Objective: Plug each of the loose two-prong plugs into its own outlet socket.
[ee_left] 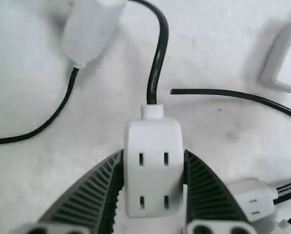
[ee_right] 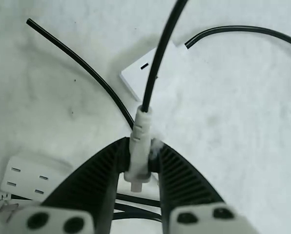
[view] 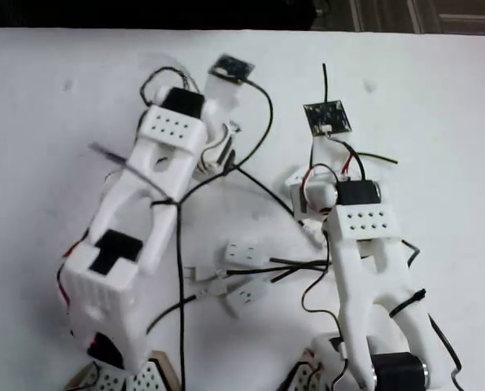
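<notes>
A white tabletop surface (view: 438,98) is carrying everything. The white plastic left arm (view: 137,212) is lying from the lower left of the high view toward the upper centre. The white plastic right arm (view: 364,261) is standing from the lower right toward the middle.

The left end effector (ee_left: 153,156) is clamping its dark ribbed fingers (ee_left: 104,180) on the two long sides of a white rectangular outlet block (ee_left: 153,139). The block's slotted face is pointing up at the wrist camera, and its black cord (ee_left: 157,58) is leaving from the end away from the wrist.

The right end effector (ee_right: 139,146) is gripping a slim white two-prong plug (ee_right: 141,124). The plug's long axis is running along the fingers, and its cord is leaving forward, away from the wrist. I cannot make out the prongs.

Two loose white outlet blocks (view: 244,254) are lying in the lower middle of the high view, between the arms and just down-left of the right arm's tip.

In the high view the held block is sitting up and left of the right end effector, with a gap between them. The plug's axis is probably running roughly flat while the block's slots are facing upward. If so, the coming move is likely depending on turning the plug prong-end down over that face. The right arm is the nearer one to bring it across.
</notes>
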